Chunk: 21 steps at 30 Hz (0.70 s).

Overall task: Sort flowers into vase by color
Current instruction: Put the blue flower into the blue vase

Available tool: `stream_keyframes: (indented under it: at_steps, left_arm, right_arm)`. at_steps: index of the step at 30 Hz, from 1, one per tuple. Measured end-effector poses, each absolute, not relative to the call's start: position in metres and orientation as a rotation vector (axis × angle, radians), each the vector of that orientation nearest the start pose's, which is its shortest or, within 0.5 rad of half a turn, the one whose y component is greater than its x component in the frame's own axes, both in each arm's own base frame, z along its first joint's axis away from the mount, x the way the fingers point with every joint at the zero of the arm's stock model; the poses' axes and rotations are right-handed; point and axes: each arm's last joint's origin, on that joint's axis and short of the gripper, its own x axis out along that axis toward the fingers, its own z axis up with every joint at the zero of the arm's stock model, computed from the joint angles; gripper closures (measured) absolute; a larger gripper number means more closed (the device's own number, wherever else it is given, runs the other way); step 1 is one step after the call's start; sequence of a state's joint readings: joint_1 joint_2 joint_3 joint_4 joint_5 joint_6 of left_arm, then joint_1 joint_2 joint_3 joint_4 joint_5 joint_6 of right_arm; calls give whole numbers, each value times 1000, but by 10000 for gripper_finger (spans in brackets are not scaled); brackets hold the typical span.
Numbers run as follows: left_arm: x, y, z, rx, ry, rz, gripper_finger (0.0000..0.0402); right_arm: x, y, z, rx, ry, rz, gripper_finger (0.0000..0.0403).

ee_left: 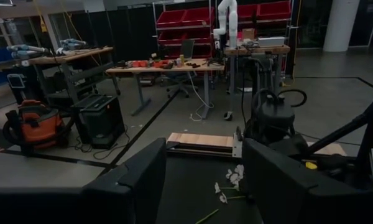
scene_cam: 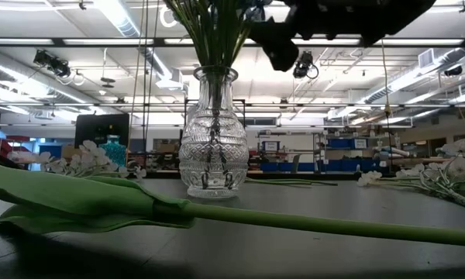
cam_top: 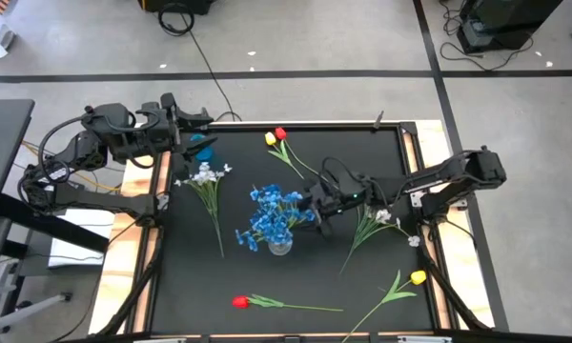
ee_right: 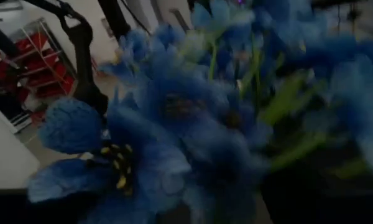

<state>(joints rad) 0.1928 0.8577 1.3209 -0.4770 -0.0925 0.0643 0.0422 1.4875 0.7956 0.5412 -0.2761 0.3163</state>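
Note:
A cut-glass vase (cam_top: pixel 279 247) (scene_cam: pixel 209 147) stands mid-table, with blue clustered flowers (cam_top: pixel 270 214) (ee_right: pixel 174 124) standing in it by their stems. My right gripper (cam_top: pixel 310 208) (scene_cam: pixel 283 43) hovers level at the blooms' right side and looks open, with blossoms filling its wrist view. On the table lie a white sprig (cam_top: pixel 205 176), a red and a yellow tulip (cam_top: pixel 276 136) together, another white sprig (cam_top: pixel 381 217), a yellow tulip (cam_top: pixel 418 277) and a red tulip (cam_top: pixel 240 302). My left gripper (cam_top: pixel 198 129) (ee_left: pixel 205 186) waits open over the far-left corner. My right gripper stands right against the blue blooms at the vase's top, coming level from the table's right. The blossoms hide its fingertips, so I cannot tell whether it touches them.
A small blue object (cam_top: pixel 202 148) lies near the far-left corner under my left arm. The red tulip's long green stem and leaf (scene_cam: pixel 217 213) cross the near edge in the low view. A wooden rim (cam_top: pixel 415 143) borders the black mat. Bare mat lies left of the vase.

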Motion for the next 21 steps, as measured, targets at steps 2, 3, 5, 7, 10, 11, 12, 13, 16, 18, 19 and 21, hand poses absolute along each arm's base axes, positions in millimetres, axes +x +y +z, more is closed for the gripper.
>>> stream_keyframes:
  at_steps: [2, 3, 5, 7, 10, 11, 12, 13, 16, 18, 19, 21]
  left_arm:
    - [133, 29, 465, 63, 22, 285, 186]
    - [133, 29, 465, 64, 23, 285, 186]
    - [133, 29, 465, 63, 22, 285, 186]
    - [133, 29, 465, 64, 23, 285, 186]
    - [133, 29, 465, 63, 22, 285, 186]
    - [133, 29, 465, 64, 22, 285, 186]
    - [133, 29, 465, 63, 22, 285, 186]
    - [133, 29, 465, 63, 22, 285, 186]
    - [133, 29, 465, 63, 22, 285, 186]
    - [133, 29, 465, 63, 22, 285, 186]
    - [133, 29, 465, 63, 22, 285, 186]
    - [133, 29, 465, 63, 22, 285, 186]
  right_arm:
    - [313, 20, 245, 339, 240, 293, 140]
    - [311, 19, 246, 341, 261, 294, 139]
    - [305, 18, 249, 344, 289, 306, 139]
    - [300, 17, 255, 349, 288, 335, 139]
    - [293, 16, 265, 350, 271, 374, 139]
    - [290, 16, 268, 349, 264, 376, 139]
    - [287, 16, 271, 352, 264, 375, 139]
    - [284, 16, 274, 355, 268, 371, 139]
    - [274, 14, 280, 359, 287, 324, 139]
    - [267, 13, 282, 386, 317, 276, 139]
    - [263, 12, 283, 402, 328, 251, 139]
    - [256, 10, 284, 438, 367, 197, 139]
